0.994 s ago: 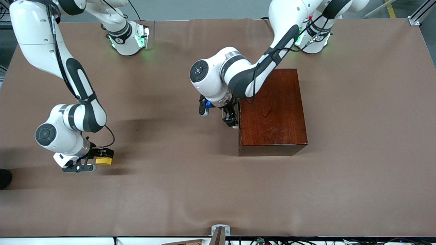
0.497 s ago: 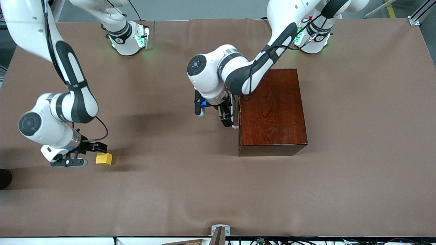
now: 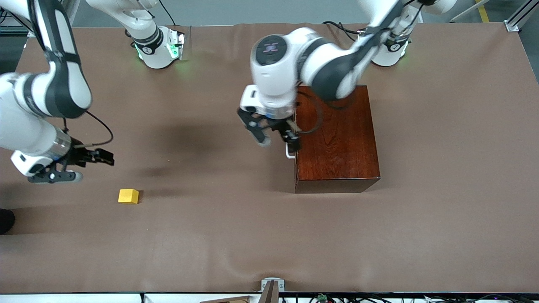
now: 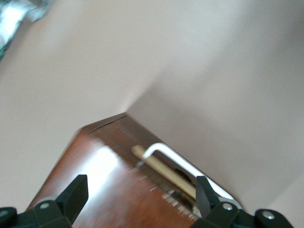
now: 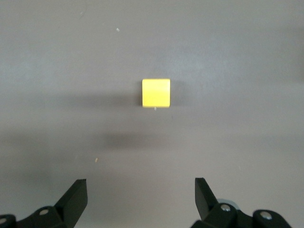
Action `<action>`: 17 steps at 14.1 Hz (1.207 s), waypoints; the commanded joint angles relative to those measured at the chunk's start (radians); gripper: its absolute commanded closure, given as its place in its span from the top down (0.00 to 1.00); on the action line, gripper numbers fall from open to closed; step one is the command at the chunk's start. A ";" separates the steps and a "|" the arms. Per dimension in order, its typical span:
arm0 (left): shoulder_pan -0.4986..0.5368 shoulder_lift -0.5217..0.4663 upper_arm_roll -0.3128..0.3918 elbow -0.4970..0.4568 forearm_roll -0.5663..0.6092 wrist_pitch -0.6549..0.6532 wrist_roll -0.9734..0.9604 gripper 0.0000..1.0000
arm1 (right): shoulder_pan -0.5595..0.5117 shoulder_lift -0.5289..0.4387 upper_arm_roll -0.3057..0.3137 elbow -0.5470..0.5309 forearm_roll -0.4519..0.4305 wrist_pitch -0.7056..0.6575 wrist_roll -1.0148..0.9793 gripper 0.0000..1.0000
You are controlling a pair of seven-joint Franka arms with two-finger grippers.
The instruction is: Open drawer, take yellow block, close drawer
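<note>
My left arm covers the wooden box [image 3: 337,139] at its eleven o'clock corner; the drawer [image 4: 164,166] and its handle [image 4: 185,164] blur, cut off by the frame edge.

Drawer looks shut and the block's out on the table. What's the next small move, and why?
Probably just lift the left gripper clear of the glossy reddish-brown wooden box. Its pale-wood drawer sits flush, only the white U-shaped bar handle showing, fingers spread and holding nothing. The small bright-yellow cube lies alone on the brown table cover, the right gripper open above the cover beside it.
</note>
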 commanded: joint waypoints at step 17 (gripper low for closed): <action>0.555 -0.360 0.115 -0.200 -0.281 -0.320 -0.170 1.00 | -0.012 -0.164 0.017 0.369 -0.013 -0.598 0.025 1.00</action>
